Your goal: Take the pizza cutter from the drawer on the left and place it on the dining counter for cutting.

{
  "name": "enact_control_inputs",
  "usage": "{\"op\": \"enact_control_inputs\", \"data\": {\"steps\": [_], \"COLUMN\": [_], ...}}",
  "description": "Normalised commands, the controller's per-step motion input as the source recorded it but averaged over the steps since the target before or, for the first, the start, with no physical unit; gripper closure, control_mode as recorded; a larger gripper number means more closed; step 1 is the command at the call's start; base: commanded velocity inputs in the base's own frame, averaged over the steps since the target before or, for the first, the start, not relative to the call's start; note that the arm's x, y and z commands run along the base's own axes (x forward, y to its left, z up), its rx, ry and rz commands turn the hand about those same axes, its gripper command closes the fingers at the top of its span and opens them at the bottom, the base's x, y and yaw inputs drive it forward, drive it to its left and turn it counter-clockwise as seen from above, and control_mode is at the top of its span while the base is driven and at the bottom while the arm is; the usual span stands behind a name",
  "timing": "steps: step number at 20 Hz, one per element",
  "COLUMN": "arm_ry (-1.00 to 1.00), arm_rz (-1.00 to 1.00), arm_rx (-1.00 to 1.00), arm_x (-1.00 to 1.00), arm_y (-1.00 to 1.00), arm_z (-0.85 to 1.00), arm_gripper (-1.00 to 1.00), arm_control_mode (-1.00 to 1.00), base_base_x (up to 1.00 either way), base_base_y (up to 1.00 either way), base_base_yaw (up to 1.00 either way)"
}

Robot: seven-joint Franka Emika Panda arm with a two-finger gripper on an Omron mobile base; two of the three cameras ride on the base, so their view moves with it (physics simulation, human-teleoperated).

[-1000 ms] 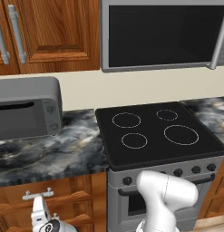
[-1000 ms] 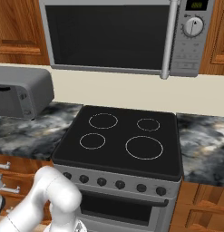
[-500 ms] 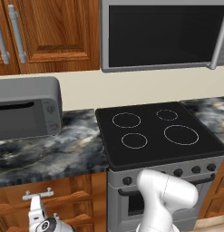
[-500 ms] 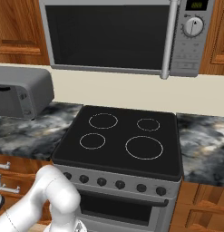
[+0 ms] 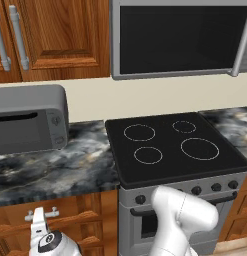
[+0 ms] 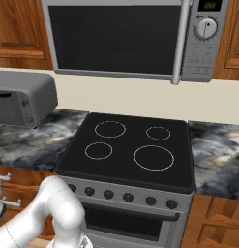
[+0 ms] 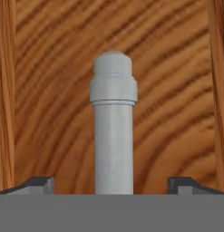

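The gripper point(image 7: 112, 183) is spread either side of the drawer's point(image 7: 54, 68) silver bar handle point(image 7: 113, 122) at frame centre, not touching; the handle looks stiff and smooth, so I judge a mid-bar grip best; the pizza cutter is presumably inside the shut drawer; no readable writing.

The drawer point(image 7: 54, 113) front is showing reddish-brown wood with bold dark grain, smooth and softly lacquered. Its bar handle point(image 7: 113, 127) is looking like matt pale grey metal (a collar ringing its rounded end). The tabletop point(image 5: 60, 170) is gleaming as polished dark marbled stone with pale veins. The stove top point(image 5: 170, 147) is appearing as glossy black glass, and the toaster oven point(image 5: 27, 120) as brushed grey metal.
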Motion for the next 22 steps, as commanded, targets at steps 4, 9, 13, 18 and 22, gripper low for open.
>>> {"op": "enact_control_inputs", "data": {"steps": [4, 9, 13, 18, 22], "arm_ry": [-0.08, -0.09, -0.03, 0.0, 0.0], "arm_rz": [0.0, 0.0, 0.0, 0.0, 0.0], "arm_rx": [0.0, 0.0, 0.0, 0.0, 0.0], "arm_x": [0.16, 0.13, 0.01, 0.0, 0.0], "arm_y": [0.0, 0.0, 0.0, 0.0, 0.0], "arm_z": [-0.24, -0.19, -0.05, 0.0, 0.0], "arm_gripper": [-1.0, -1.0, 1.0, 1.0, 1.0], "arm_control_mode": [-1.0, -1.0, -1.0, -1.0, -1.0], "base_base_x": [0.0, 0.0, 0.0, 0.0, 0.0], "base_base_y": [0.0, 0.0, 0.0, 0.0, 0.0], "base_base_yaw": [0.0, 0.0, 0.0, 0.0, 0.0]}}
